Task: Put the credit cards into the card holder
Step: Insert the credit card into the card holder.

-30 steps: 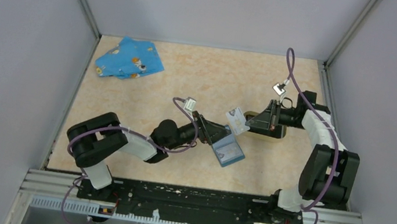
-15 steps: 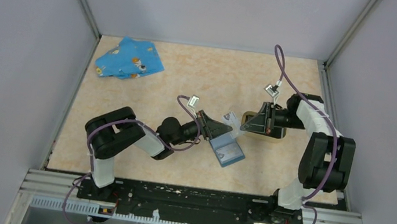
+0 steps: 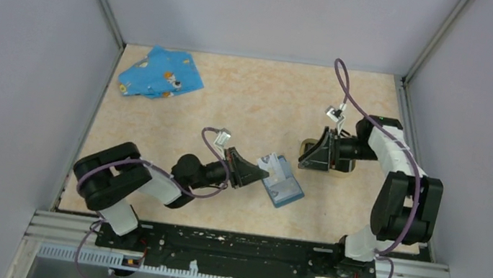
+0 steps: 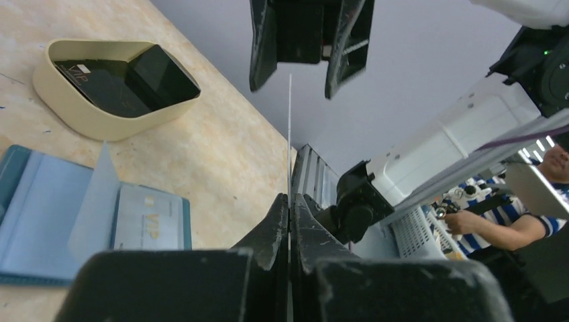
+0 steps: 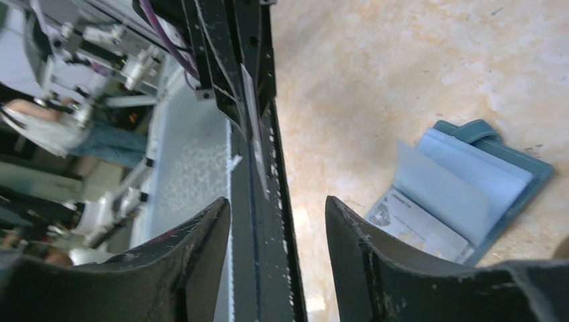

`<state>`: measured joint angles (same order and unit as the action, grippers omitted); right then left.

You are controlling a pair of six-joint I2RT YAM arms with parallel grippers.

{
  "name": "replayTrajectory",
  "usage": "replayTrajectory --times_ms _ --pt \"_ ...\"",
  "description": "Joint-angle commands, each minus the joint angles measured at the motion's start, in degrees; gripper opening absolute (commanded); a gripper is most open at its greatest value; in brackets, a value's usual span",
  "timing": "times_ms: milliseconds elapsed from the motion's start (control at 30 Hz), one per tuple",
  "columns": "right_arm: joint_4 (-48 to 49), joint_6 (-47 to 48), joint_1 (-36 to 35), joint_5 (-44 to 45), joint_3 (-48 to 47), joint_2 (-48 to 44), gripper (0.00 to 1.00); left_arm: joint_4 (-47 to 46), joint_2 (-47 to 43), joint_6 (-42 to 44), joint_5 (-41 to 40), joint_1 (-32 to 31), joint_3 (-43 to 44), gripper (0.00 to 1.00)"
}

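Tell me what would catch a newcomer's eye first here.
The left gripper, jaws shut, pinches a credit card at mid-table, by an open blue card case. Facing it, the right gripper hangs with jaws open near the tan box of cards.

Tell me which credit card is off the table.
The card clamped edge-on in the left tool; the others rest in the blue case and the tan box.

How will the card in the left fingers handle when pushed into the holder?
The card looks stiff: it stands straight, edge-on, unsupported above the left fingers. Held by one edge only, it may pivot or slip. The small card holder just sits on the table; it might shift.
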<state>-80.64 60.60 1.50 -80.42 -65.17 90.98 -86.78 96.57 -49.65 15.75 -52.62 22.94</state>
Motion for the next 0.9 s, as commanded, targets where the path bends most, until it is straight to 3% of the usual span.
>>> replayTrajectory --times_ms 0,67,133,233,333,500,633,733,867 --pt "10.5 -5.0 -0.4 3.6 -0.1 -9.8 0.56 3.6 -9.3 8.7 4.2 -0.1 -6.7 0.00" --pt "21.8 -13.7 -0.4 7.8 3.1 -15.6 0.61 13.3 -14.4 11.4 6.6 -0.1 -8.1 0.00" --pt "32.2 -18.0 -0.4 12.2 6.6 -22.4 0.73 22.8 -19.2 14.6 9.4 -0.1 -8.5 0.00" --pt "38.8 -12.4 -0.7 12.0 11.8 -32.2 0.98 36.2 -25.2 20.1 12.8 -0.2 -8.2 0.00" --pt "29.2 5.2 -0.9 5.2 12.3 -34.1 0.99 45.5 -29.6 25.4 14.1 -0.1 -7.0 0.00" --pt "15.1 16.6 -7.8 4.3 10.9 -26.3 0.96 55.4 -29.9 32.6 17.7 -0.2 -2.6 0.00" --pt "15.9 14.2 -13.5 7.7 12.7 -23.4 0.94 63.7 -25.6 37.9 21.1 -0.2 3.3 0.00" --pt "23.0 3.0 -16.1 10.4 13.9 -23.2 0.91 65.7 -22.1 40.0 22.0 -0.2 6.1 0.00" --pt "27.7 -3.0 -18.2 13.1 14.7 -23.3 0.87 67.5 -17.9 41.1 23.0 -0.2 10.3 0.00"
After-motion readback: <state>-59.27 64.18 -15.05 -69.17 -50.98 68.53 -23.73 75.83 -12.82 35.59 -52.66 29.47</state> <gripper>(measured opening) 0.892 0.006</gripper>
